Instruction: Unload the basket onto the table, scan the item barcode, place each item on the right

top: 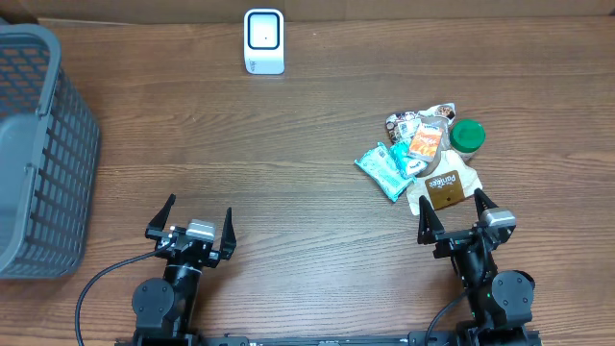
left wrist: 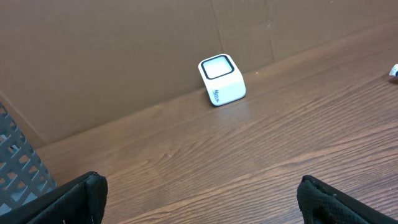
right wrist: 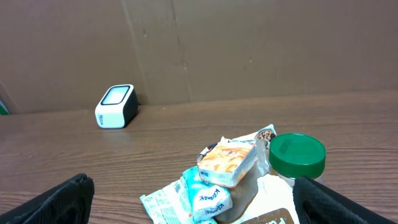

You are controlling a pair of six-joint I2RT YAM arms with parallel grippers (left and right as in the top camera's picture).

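Wooden tabletop (top: 288, 173) from overhead: a white scanner (top: 263, 40) at the far edge, the pile of snack packets (top: 423, 159) well right of it, a grey basket (top: 38, 154) left of it, cropped by the frame. The left gripper (top: 192, 223) and right gripper (top: 456, 213) both gape wide, empty. Left wrist: the scanner ahead, fingertips (left wrist: 74, 202) cut off at the bottom corners. Right wrist: the packets overlap, no barcode discernible.

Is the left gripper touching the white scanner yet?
Apart. The overhead view shows a wide stretch of bare table between the open left gripper and the white scanner at the far edge.
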